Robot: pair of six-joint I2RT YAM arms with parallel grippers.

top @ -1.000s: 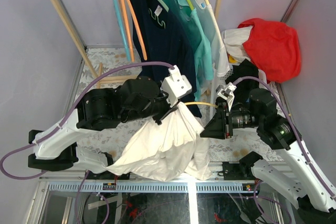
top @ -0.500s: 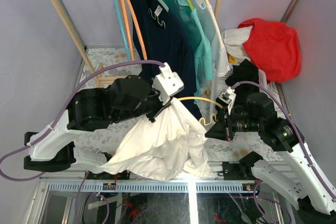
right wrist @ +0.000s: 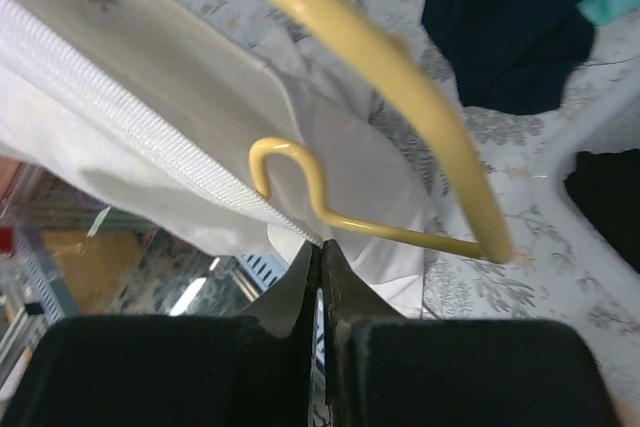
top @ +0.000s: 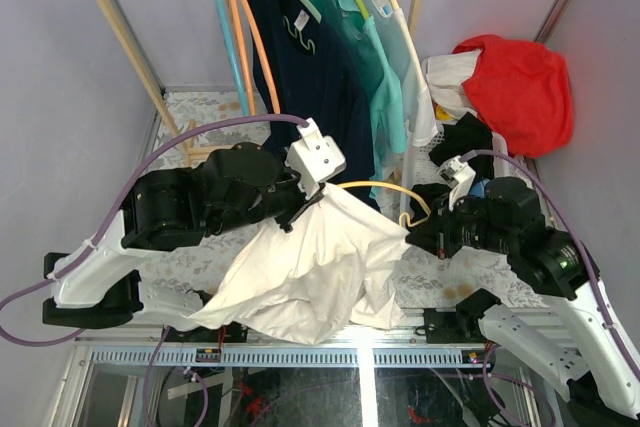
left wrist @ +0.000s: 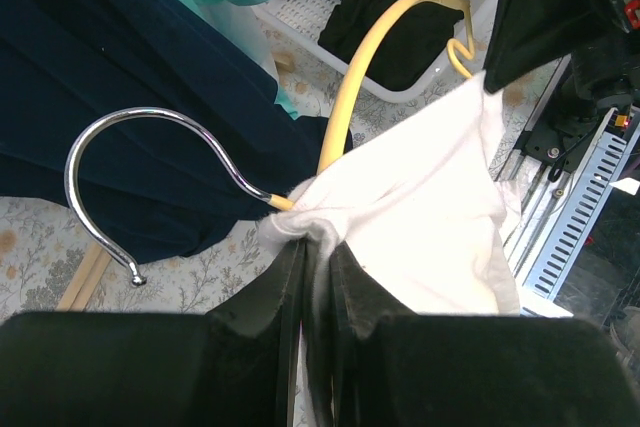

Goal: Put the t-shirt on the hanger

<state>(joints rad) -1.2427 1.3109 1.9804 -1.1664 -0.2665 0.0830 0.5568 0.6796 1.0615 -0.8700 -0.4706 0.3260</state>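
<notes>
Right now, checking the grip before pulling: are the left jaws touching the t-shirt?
Touching. The left wrist view shows the left gripper with its jaws pinched on a bunched fold of the t-shirt, beside the hanger neck.

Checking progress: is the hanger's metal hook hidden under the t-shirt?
No, the metal hook juts out bare, left of the bunched t-shirt.
</notes>
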